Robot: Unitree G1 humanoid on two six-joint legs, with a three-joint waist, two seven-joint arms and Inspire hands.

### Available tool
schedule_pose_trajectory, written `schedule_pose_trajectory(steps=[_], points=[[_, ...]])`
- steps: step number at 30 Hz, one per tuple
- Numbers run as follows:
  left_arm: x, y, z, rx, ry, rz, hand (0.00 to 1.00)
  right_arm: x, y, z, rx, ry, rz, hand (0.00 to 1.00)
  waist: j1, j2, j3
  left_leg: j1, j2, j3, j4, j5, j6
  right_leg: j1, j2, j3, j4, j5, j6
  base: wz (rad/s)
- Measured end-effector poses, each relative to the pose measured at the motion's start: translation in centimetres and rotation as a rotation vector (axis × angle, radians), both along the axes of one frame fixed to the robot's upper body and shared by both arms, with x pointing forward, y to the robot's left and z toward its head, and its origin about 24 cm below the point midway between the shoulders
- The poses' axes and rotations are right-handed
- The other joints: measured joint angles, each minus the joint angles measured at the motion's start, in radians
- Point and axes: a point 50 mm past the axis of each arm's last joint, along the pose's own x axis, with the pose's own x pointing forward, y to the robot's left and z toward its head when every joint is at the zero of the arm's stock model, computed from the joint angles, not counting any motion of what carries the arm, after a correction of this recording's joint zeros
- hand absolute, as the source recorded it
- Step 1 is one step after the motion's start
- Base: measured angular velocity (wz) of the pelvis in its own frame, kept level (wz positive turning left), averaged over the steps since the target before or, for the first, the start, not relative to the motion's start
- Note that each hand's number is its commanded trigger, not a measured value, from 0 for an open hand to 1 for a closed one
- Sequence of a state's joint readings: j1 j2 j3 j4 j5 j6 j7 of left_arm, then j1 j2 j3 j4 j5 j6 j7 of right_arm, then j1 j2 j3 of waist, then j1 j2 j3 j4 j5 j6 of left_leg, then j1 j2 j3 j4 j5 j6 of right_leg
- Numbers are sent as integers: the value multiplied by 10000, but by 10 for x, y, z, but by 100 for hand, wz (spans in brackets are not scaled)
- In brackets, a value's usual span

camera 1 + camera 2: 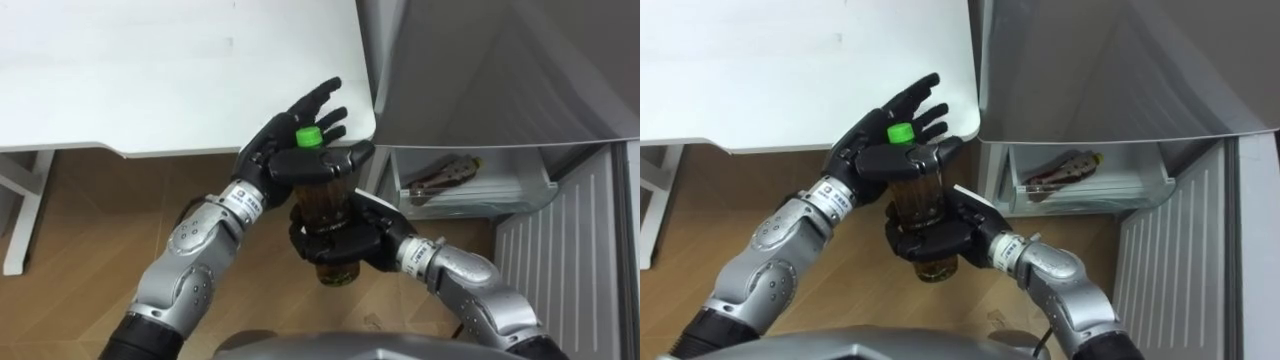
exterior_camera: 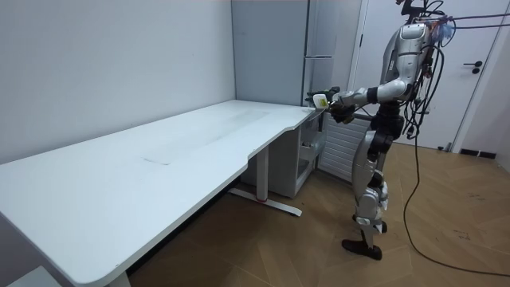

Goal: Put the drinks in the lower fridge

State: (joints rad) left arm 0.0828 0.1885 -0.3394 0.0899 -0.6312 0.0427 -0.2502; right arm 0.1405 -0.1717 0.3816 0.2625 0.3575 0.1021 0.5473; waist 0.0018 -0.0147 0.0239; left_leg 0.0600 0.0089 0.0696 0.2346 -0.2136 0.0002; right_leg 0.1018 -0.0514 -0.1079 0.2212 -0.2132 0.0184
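Drink: a clear plastic bottle of dark drink [image 1: 322, 195] with a round green screw cap [image 1: 308, 137] is upright in the air between both hands. It is in front of the robot's chest, off the tabletop and not yet in the fridge.
Left hand: the left hand [image 1: 265, 155] sits behind the bottle's shoulder. Its fingers [image 1: 315, 97] stretch straight past the cap, and the thumb hooks across the front just under the neck, as the hand opens to let go of the bottle.
Right hand: the right hand [image 1: 335, 240] has its fingers wrapped tight round the lower body of the bottle and bears it from beneath.
Stance: in the room view the robot stands upright at the end of the white tabletop [image 1: 150, 70], facing the tall grey fridge [image 1: 470, 70].
Lower fridge: it is open, with the ribbed white door [image 1: 560, 260] swung to the robot's right. A clear plastic drawer [image 1: 480, 200] inside holds a reddish-brown packet [image 1: 445, 172].
Handling: the bottle looks nearly full, so probably moderately heavy. The wall is likely thin and gives under a hard squeeze, and the plastic is smooth and may slip.
Where to hold: round the middle of the body with a full wrap. The neck and cap offer too little to grip.
Next move: probably one hand takes the bottle alone and the robot bends to reach the low compartment.
Risk: the bottle could tip or slide while one hand lets go.
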Motion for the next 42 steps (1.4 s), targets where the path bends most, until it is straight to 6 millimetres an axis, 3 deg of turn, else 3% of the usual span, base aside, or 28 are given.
schedule_pose_trajectory(steps=[11, 18, 26, 30, 42], points=[[-1, 0, -1, -36, -132, -447, 0, 0, -1, 0, -15, 2, 29, 100, -55, 19, -14, -68, 1, -16, 30, 0, 0, -28, 1, -41, 18, 14, 0, 0], [-4, 3, -7, 56, -14, -875, 0, -1, -7, -2, -291, 60, -135, 100, -255, 103, -78, 7, -1, 39, 15, 2, 2, -12, -4, 4, 7, 16, 0, -2], [-25, 3, -35, 727, 1000, -2637, 0, 2, -31, -11, -301, 869, -2388, 100, -766, 162, -115, -47, 18, 109, -1, 2, 1, -45, 3, 11, 15, 17, 0, -1], [-30, 2, -37, 756, 1165, -3192, 0, -2, -42, -18, -196, 1483, -3235, 100, -896, 243, -168, -159, 22, 119, 28, 2, 2, -163, 3, 22, 23, 37, 1, 0], [-37, 7, -37, 565, 1105, -4373, 0, -5, -67, -28, -90, 2505, -6172, 100, -1343, 442, -125, -233, 34, 213, 47, 3, 4, -354, 13, 148, 124, 37, 2, -3]])
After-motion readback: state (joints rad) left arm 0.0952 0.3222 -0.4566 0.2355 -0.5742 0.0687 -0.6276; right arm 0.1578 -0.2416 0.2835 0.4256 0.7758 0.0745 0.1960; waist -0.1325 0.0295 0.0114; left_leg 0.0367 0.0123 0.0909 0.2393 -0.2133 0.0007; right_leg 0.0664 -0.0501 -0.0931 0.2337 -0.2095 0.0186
